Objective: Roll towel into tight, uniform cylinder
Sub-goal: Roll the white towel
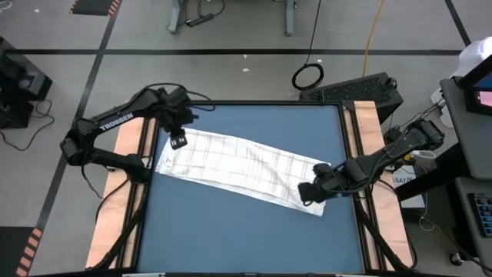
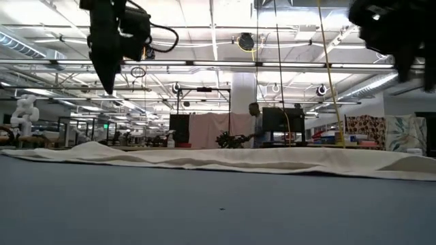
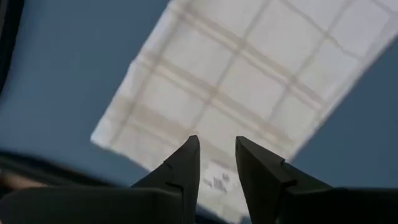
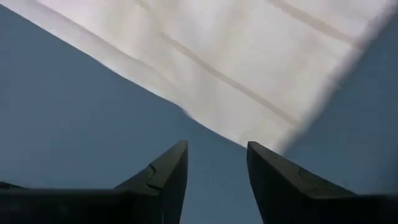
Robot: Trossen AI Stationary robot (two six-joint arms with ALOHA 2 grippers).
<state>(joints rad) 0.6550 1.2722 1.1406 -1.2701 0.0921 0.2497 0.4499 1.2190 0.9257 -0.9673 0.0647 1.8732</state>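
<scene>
White soft cloth towel with thin grey grid lines (image 1: 242, 168) lies flat, unrolled, slantwise across the blue table (image 1: 254, 231). Left gripper (image 3: 217, 163) above one end and right gripper (image 4: 216, 167) above the other are both narrowly parted, empty. Risk: uneven pinches would skew the roll into a loose cone.

Both dark six-joint arms reach inward — the left pincer (image 1: 178, 141) and the right pincer (image 1: 310, 192) each hang raised, fingers parted, holding nothing.
</scene>
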